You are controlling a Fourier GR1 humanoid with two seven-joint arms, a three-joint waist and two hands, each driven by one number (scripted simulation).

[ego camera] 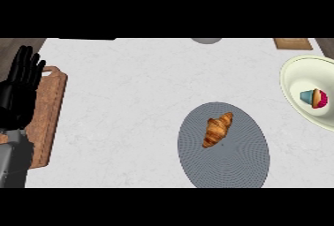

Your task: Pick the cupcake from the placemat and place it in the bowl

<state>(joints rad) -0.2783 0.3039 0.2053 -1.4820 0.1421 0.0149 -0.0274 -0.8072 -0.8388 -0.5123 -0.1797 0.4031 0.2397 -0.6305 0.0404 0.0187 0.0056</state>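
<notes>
A small cupcake (pixel 314 98) with pink frosting and a teal wrapper lies on its side inside the pale cream bowl (pixel 295 74) at the right edge of the head view. The round grey placemat (pixel 225 161) sits in the lower middle, and a golden croissant (pixel 217 129) lies on its upper part. My left hand (pixel 18 90) is at the far left with its fingers straight and pointing up, holding nothing, far from the placemat and the bowl. My right hand does not show.
A wooden cutting board (pixel 51 110) lies at the left, partly under my left hand. A small wooden item (pixel 292 43) sits at the top right, and a grey round object (pixel 206 40) peeks in at the top edge. The counter is white marble.
</notes>
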